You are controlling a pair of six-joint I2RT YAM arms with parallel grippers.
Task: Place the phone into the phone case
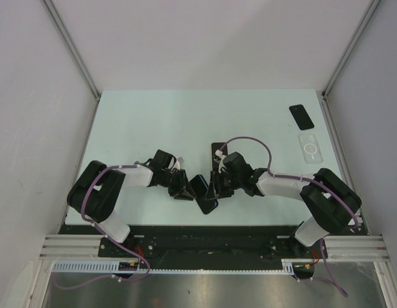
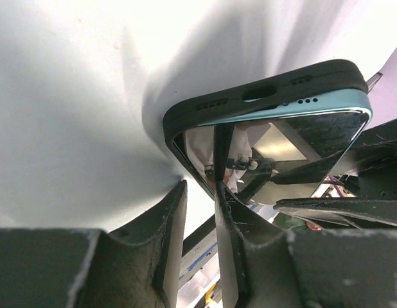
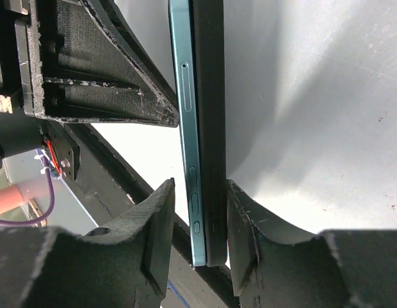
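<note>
At the near edge of the bench [image 1: 153,122]: phone [image 3: 185,160] sits partly in the black case [image 3: 211,128], between both arms.
Left fingers [image 2: 232,234]: part open at the phone's corner.
Right fingers [image 3: 157,224]: astride phone and case, slack.
Seating: teal edge looks proud; squeeze across the thickness, working along it.
Bench: pale, smooth, probably slippery.
Room: white walls [image 1: 205,38]; spare phone [image 1: 301,116] and clear case [image 1: 309,147] far right.

Phone [image 3: 184,128]: teal frame, glossy black screen.
Phone case [image 3: 209,96]: matte black.
Table [image 1: 153,122]: pale mint-white, plain.
Spare phone [image 1: 301,116]: black.
Spare case [image 1: 309,147]: clear, with a white ring marking.
Left arm [image 1: 131,174] and right arm [image 1: 282,186]: white links, black joints.
Cable [image 1: 248,138]: purple.
</note>
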